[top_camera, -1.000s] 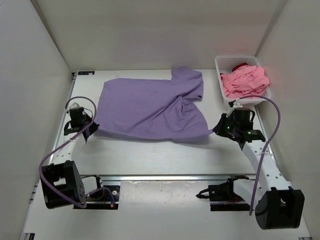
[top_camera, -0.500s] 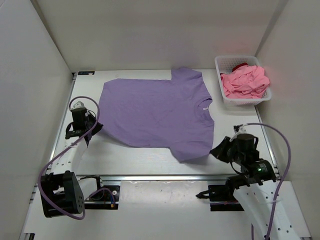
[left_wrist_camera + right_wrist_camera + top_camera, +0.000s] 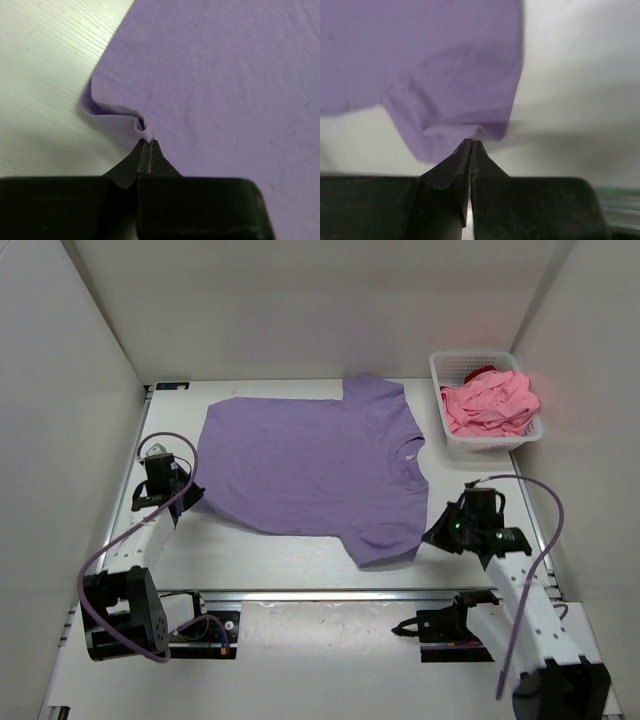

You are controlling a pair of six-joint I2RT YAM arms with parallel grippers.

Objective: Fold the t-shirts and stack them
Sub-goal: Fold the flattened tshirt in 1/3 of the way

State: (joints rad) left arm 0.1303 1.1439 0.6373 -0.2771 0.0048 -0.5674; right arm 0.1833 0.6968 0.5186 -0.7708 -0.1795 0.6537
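The lavender t-shirt (image 3: pixel 310 465) lies spread flat in the middle of the table, collar to the right. My left gripper (image 3: pixel 190 495) is shut on a pinch of its hem corner at the left; in the left wrist view the gripper (image 3: pixel 146 142) bunches the fabric (image 3: pixel 225 75). My right gripper (image 3: pixel 430 536) is shut on the edge of the near sleeve at the right; the right wrist view shows that gripper (image 3: pixel 471 144) at the sleeve's edge (image 3: pixel 445 60). The pink t-shirt (image 3: pixel 490 402) lies crumpled in the basket, with the dark red t-shirt (image 3: pixel 483 371) peeking out behind it.
The white lattice basket (image 3: pixel 445 365) stands at the back right corner. White walls close in the table on the left, back and right. A metal rail (image 3: pixel 330 592) runs along the near edge in front of the arm bases.
My right gripper pulled the shirt's folded-over right side toward the near edge, so the shirt now lies flat. My left gripper stayed at the hem corner.
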